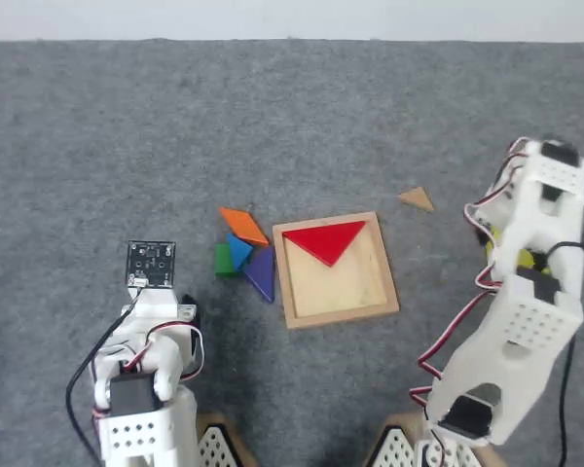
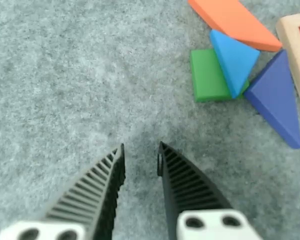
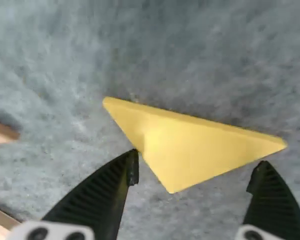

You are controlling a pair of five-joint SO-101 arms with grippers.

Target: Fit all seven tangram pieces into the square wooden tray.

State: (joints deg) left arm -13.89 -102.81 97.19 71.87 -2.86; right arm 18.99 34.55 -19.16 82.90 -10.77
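1. Jaws on the right arm stand wide apart and hold nothing. They straddle the yellow triangle (image 3: 190, 147), which lies flat on the desk (image 1: 97, 146). One fingertip (image 3: 131, 167) sits right at one edge of the piece and the other is just short of the far corner. That spread suits a large piece that has to be pinched across its width.
2. Left jaws are parted by only a narrow gap and are empty, low over bare grey felt. By my reading, this arm is parked clear of the pieces while the other one works.
3. Only the red triangle (image 1: 323, 239) is inside the wooden tray (image 1: 343, 318). Its long edge lies along the far wall, which leaves the rest of the floor free.
4. Four pieces cluster just beside the tray on the left arm's side:
   - the orange parallelogram (image 1: 244, 225)
   - the blue triangle (image 1: 238, 249), partly overlapping the green square (image 1: 222, 261)
   - the purple triangle (image 1: 262, 272), nearest the tray wall
5. A small tan triangle (image 1: 417, 198) lies alone beyond the tray's far corner, on the right arm's side.
6. With one of seven pieces seated, the task looks barely begun, and the yellow triangle is probably next.
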